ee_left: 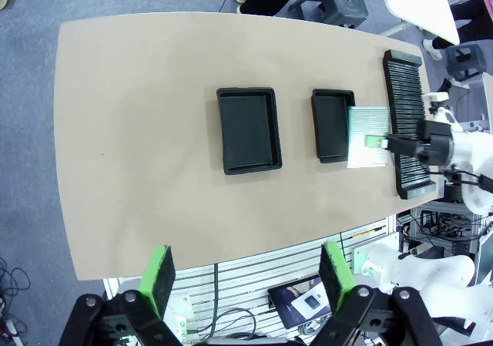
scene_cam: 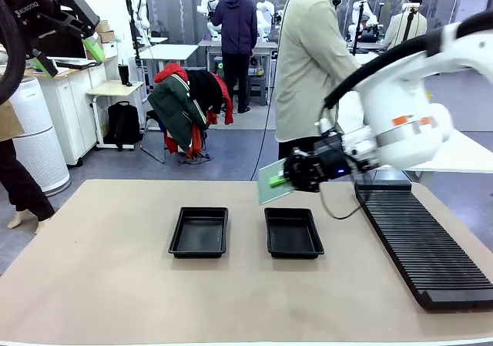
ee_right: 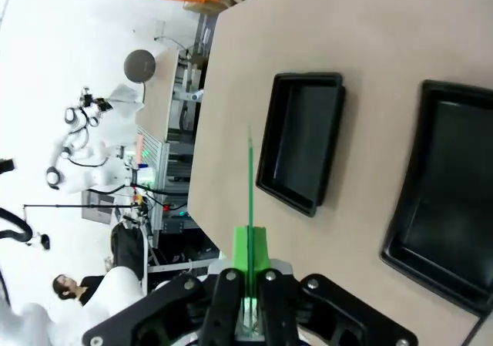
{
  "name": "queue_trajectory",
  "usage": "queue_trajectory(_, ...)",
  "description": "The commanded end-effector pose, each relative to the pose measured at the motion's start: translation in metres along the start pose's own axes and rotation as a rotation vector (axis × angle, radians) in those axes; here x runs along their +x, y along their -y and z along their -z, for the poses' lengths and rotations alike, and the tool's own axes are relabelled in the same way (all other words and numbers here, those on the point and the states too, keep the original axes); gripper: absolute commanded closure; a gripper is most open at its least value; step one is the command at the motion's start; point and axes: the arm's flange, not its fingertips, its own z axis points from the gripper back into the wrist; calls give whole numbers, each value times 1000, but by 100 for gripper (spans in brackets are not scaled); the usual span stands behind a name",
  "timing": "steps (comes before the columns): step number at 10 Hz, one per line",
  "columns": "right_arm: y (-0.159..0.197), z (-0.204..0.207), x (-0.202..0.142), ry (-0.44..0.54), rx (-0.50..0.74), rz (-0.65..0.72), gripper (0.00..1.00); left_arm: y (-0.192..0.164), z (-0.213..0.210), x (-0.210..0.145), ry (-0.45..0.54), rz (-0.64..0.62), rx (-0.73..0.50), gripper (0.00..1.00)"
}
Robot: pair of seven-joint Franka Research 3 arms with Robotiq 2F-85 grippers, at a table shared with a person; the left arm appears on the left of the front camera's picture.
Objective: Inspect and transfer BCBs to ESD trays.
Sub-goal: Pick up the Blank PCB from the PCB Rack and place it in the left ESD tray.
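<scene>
the right gripper has its jaws pinched tight on one long edge of a bcb, which hangs tilted in the air, clear of the table and well above the right esd tray, on the side towards the slotted rack — touching neither. the step in hand looks like carrying the board over for set-down, so the lay-down is what matters: level the board first, line its long sides up with the tray's long walls, centre it over the floor, and lower it flat rather than edge-first, since it seems only a little smaller than the floor and a corner could catch on the sloping rim. let go only once it rests. the left esd tray looks empty too, but the right one is nearer. the board is very thin — a bare green line edge-on in the right wrist view — and from above it shows a pale green face with a fine grid. the left gripper hangs high over the table's near edge, jaws spread wide, holding nothing.
</scene>
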Motion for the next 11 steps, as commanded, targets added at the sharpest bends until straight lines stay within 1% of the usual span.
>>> queue_trajectory(1, -6, 44, 18, 16, 22, 11, 97, 0, 0, -1, 2, -3, -9, 0)
queue_trajectory(2, -7, 68, 20, 30, 51, 44, 97, 0, 0, -1, 2, -3, -9, 0)
queue_trajectory(4, -10, 114, 24, -10, 25, 55, 97, 0, 0, -1, 2, -3, -9, 0)
queue_trajectory(5, -11, 133, 27, -4, 5, 66, 97, 0, 0, -1, 2, -3, -9, 0)
queue_trajectory(7, -6, 166, 31, -40, -25, 86, 97, 0, 0, -1, 2, -3, -9, 0)
queue_trajectory(9, 1, 199, 35, -56, -49, 105, 97, 0, 0, -1, 2, -3, -9, 0)
queue_trajectory(11, 8, 217, 34, -81, -78, 121, 97, 0, 0, -1, 2, -3, -9, 0)
